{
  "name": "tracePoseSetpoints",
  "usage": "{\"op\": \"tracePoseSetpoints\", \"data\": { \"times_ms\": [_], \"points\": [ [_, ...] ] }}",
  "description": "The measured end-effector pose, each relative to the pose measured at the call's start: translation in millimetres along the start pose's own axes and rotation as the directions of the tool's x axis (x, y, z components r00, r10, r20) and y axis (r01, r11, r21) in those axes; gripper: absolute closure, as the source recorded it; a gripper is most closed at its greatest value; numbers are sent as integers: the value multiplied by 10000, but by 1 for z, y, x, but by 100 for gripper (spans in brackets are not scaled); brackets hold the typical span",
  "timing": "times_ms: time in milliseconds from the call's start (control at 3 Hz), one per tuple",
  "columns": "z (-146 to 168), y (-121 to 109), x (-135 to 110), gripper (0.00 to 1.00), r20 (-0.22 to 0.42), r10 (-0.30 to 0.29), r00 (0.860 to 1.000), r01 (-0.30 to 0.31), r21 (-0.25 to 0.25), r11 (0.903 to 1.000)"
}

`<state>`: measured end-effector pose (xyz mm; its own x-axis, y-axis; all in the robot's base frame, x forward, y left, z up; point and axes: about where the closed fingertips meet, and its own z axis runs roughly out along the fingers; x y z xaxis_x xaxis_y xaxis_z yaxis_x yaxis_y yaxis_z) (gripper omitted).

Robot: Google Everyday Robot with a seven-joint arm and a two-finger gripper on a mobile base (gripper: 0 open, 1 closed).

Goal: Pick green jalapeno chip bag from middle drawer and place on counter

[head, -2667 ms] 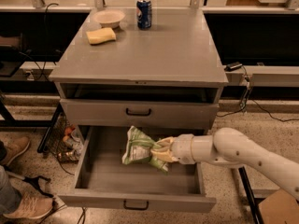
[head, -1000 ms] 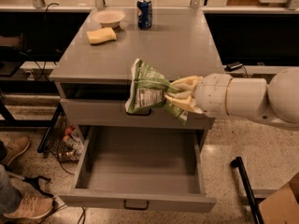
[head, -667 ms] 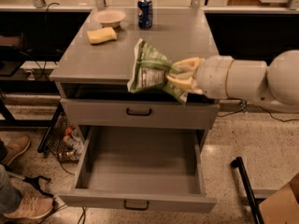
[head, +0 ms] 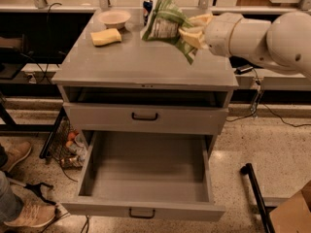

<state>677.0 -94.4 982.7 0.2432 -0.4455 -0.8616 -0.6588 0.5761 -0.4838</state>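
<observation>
The white arm reaches in from the right edge of the desk [head: 146,64], roughly level, its thick forearm ending in the gripper [head: 193,34] above the back right part of the top. The gripper is starting to open on one end of the green jalapeno chip bag [head: 163,19], which hangs in the air above the back middle of the desk, tilted and crumpled, light green with white patches. Behind the bag a blue can [head: 147,6] is partly hidden. A yellow sponge [head: 106,36] and a pale bowl [head: 114,18] sit near the back left corner. Below, the middle drawer [head: 146,171] is pulled open.
</observation>
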Motion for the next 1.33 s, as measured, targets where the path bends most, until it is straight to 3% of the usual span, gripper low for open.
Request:
{"op": "tracePoseSetpoints", "data": {
  "times_ms": [333,667,1000,1333],
  "points": [
    [28,-41,12,58,-295,552,9980,-524,892,9946],
    [48,-66,31,34,-599,1128,9918,-1038,1362,9852],
    [63,-78,47,11,-797,1555,9846,-1421,1533,9779],
    [68,-81,59,0,-781,1865,9793,-1720,1633,9715]
  ]
}}
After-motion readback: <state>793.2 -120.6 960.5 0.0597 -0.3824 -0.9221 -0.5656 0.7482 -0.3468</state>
